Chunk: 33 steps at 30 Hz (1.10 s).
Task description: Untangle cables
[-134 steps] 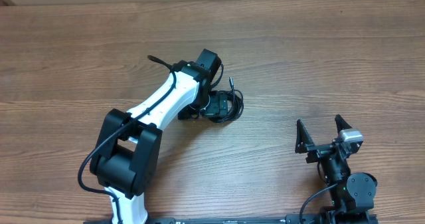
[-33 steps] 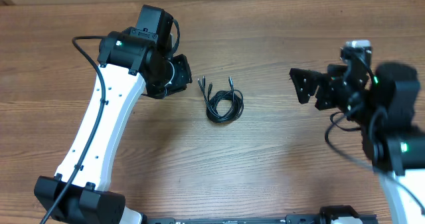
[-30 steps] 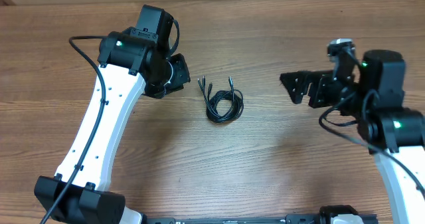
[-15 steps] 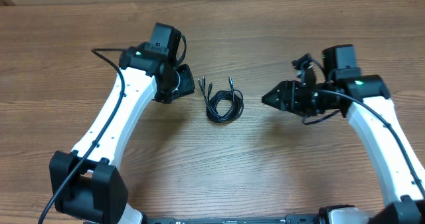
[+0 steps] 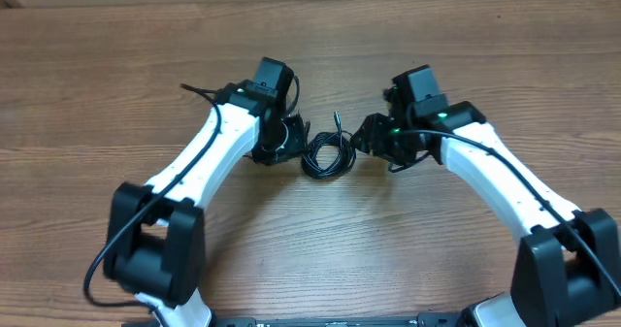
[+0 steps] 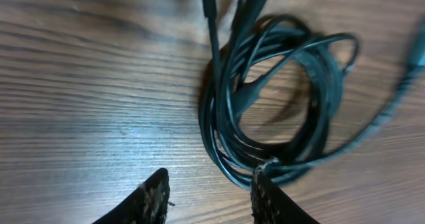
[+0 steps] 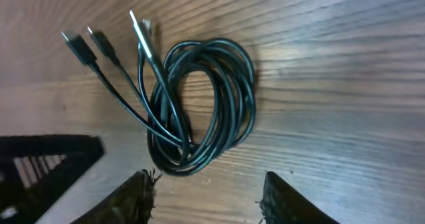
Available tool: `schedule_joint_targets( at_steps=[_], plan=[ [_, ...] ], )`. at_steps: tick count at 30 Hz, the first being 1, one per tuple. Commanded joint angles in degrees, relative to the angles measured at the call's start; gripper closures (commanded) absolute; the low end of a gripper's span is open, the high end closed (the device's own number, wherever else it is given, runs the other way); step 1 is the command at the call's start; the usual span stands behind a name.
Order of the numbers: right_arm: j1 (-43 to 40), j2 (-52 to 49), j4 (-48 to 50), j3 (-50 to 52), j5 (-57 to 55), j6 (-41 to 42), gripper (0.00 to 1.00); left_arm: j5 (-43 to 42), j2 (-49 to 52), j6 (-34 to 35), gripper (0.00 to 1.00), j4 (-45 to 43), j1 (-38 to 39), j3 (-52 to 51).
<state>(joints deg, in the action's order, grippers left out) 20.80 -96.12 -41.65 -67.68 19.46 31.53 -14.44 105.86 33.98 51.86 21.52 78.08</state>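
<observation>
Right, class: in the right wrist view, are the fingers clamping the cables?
No, the cables lie coiled on the table, the fingers standing wide apart.

The right arm has swung inward from the side; the left gripper (image 5: pixel 291 143) and right gripper (image 5: pixel 364 138) now closely flank the cables (image 5: pixel 327 158).

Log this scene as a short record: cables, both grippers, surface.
cables: one black tangled coil, lying flat on the table
plug ends: fanned out from one side of the coil
left gripper: open, low at the coil's edge, holding nothing
right gripper: open, on the opposite side of the coil, holding nothing
table: wood grain
</observation>
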Motion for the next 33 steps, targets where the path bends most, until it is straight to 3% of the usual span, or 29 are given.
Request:
schedule_joint_targets(
  at_steps=[1,5,7,8,9,12,15,18,21,25,28,30,31,33],
  plan=[
    [2.3,-3.2,1.9,-0.9,-4.7,1.9,0.53,-2.0,4.8,-0.6,0.61,0.4,1.7,-0.4],
    [3.0,-6.4,3.5,-0.9,-5.4,2.3,0.57,-3.2,8.0,-0.6,0.64,0.2,3.0,-0.4],
    [3.0,-8.2,3.5,-0.9,-6.6,3.2,0.7,-3.2,9.2,-2.2,0.85,-0.2,3.5,-0.4],
    [3.0,-8.7,3.4,-0.9,-6.8,3.2,0.83,-3.2,9.6,-3.2,0.96,-0.4,3.5,-0.4],
    [3.0,-9.1,3.2,-0.9,-6.8,3.2,0.96,-3.2,9.6,-5.2,0.96,-0.7,3.5,-0.4],
    [3.0,-9.1,1.4,-0.9,-6.8,3.2,0.96,-3.2,9.0,-15.3,0.96,2.3,1.9,3.1],
    [3.0,-9.1,-0.9,-0.9,-6.8,3.2,0.96,-3.1,8.4,-20.8,0.96,8.1,0.1,9.8],
    [3.0,-9.1,-3.6,-0.9,-6.3,3.2,0.96,-3.0,8.3,-24.8,0.96,12.8,-1.4,17.4],
    [3.0,-9.1,-6.7,-0.9,-6.1,2.7,0.88,-1.9,8.3,-26.7,0.96,14.7,-1.7,21.0],
    [1.2,-9.1,-12.4,-4.4,-0.3,-4.1,0.8,0.7,8.5,-26.7,0.86,16.6,-1.7,20.8],
    [-1.5,-9.1,-18.8,-11.5,3.5,-9.2,0.7,3.6,8.6,-25.9,0.7,17.3,-1.7,19.8],
    [-2.3,-9.1,-21.1,-15.3,5.2,-10.0,0.69,5.0,8.6,-23.7,0.36,17.3,-1.7,18.8],
    [-2.3,-9.1,-20.5,-16.1,6.2,-10.0,0.69,5.7,8.6,-22.3,0.34,17.1,-1.7,18.1],
    [-1.7,-9.1,-18.7,-15.9,7.4,-9.9,0.7,6.1,8.7,-20.1,0.4,15.6,-1.7,15.4]
  ],
)
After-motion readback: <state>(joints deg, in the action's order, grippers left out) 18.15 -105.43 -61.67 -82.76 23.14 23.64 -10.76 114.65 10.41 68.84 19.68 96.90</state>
